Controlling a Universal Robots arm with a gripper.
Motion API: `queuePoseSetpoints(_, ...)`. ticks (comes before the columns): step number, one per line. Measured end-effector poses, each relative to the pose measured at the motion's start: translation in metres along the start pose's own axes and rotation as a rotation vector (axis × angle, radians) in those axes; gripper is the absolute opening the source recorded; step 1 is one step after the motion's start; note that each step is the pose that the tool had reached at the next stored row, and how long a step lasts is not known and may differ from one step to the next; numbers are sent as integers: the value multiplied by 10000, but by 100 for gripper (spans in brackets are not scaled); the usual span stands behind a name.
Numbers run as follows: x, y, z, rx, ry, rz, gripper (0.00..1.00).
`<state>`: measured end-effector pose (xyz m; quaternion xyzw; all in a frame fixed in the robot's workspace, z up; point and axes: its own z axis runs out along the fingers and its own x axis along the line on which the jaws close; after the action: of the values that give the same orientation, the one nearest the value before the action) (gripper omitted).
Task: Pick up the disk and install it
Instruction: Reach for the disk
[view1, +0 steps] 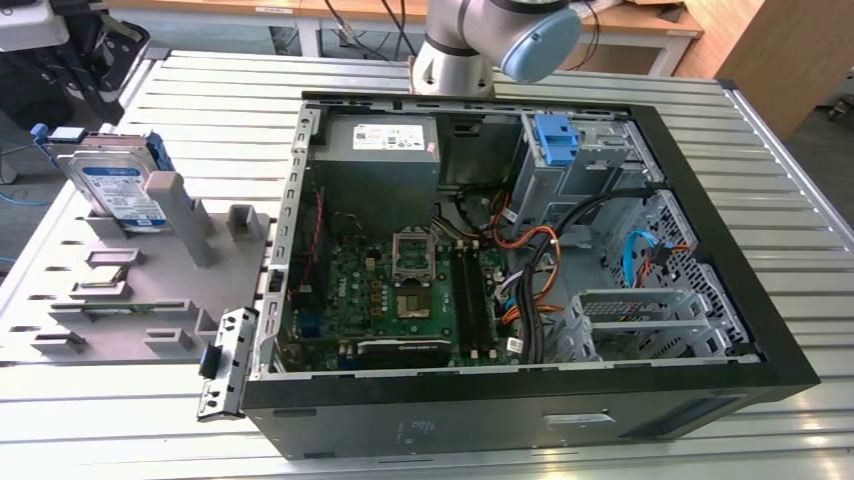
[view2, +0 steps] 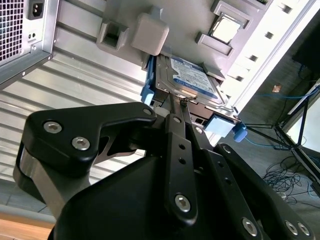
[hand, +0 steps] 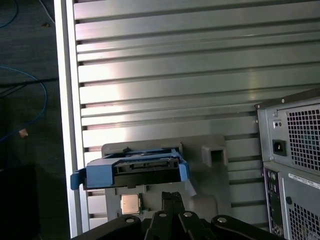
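Note:
The disk (view1: 114, 185) is a silver drive with a white-and-blue label in a blue bracket. It stands on edge in a slot of the grey holder (view1: 134, 300) at the exterior view's left. In both wrist views my gripper (view2: 176, 102) (hand: 172, 196) hangs some way above the disk (view2: 192, 77) (hand: 145, 167). Its two thin black fingers lie pressed together, shut on nothing, and line up with the disk's top edge. The open computer case (view1: 534, 400) lies on the table, with a drive cage and a blue bracket (view1: 554, 135) at its far corner.
The ribbed metal table (view1: 227, 110) carries the holder and the case side by side. The case's rear panel (hand: 295, 150) stands close beside the holder. Inside the case are a grey power supply (view1: 380, 150), the motherboard (view1: 400, 290) and loose cables (view1: 534, 250). The table edge (hand: 65, 125) drops to a floor with cables.

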<state>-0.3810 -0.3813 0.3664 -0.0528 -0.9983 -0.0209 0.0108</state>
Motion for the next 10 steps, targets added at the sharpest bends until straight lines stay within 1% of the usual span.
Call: queuePoseSetpoints(10,86,1,11,0,-1,6,11)
